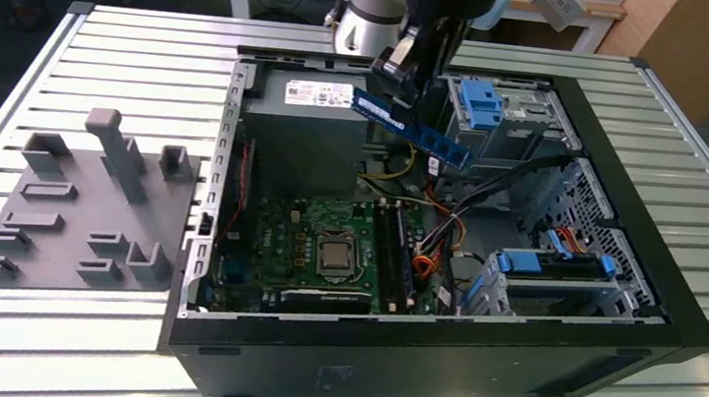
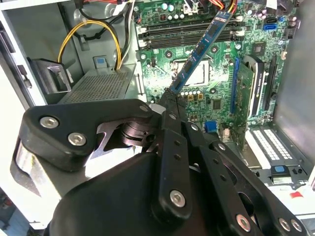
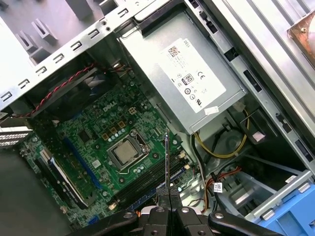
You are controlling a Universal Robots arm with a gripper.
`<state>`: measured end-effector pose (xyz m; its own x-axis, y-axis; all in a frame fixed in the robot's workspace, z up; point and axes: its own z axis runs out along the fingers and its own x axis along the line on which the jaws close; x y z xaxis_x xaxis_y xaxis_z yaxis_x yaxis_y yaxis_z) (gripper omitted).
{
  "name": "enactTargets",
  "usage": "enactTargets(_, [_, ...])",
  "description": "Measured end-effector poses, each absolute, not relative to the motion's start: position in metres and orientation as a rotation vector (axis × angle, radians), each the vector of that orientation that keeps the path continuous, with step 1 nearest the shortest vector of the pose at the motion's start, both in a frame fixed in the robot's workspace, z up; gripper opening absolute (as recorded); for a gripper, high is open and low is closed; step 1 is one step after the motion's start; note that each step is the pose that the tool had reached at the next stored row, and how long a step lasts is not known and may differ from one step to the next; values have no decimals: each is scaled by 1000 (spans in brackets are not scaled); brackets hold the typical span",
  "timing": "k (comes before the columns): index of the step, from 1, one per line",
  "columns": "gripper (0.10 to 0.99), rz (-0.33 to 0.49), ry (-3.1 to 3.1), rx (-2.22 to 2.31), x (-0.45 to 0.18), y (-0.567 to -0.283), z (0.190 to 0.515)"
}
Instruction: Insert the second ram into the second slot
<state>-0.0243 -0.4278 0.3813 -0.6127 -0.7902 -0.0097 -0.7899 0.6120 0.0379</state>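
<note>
Slatted metal bench [image 1: 107, 44], open PC case [image 1: 661, 290]: gripper [image 2: 170, 101] jaws clamp the second ram [image 1: 412, 128] near its middle, aloft at 12 o'clock from the memory slots [image 1: 395, 252]; light, stiff, probably fragile, so hold board edges.

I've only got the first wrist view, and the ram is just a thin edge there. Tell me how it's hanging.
Observer: In the exterior view the second ram hangs tilted in the air above the open case, clear of the motherboard.
Operator: Give me the grip.
Observer: In the second wrist view the fingers clamp the stick near its middle; one half juts free, its blue face showing.
Operator: Say which end is lower.
Observer: In the exterior view the end toward that view's right sits lower than the left one.
</note>
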Motion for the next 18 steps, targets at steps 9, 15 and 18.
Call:
enactTargets(9, [114,-60,-2828,1350,-24,-428,381])
enactTargets(15, [114,-60,-2841,1323,-24,-428,381])
enactTargets(18, [114,-60,-2850,1303,-24,-428,381])
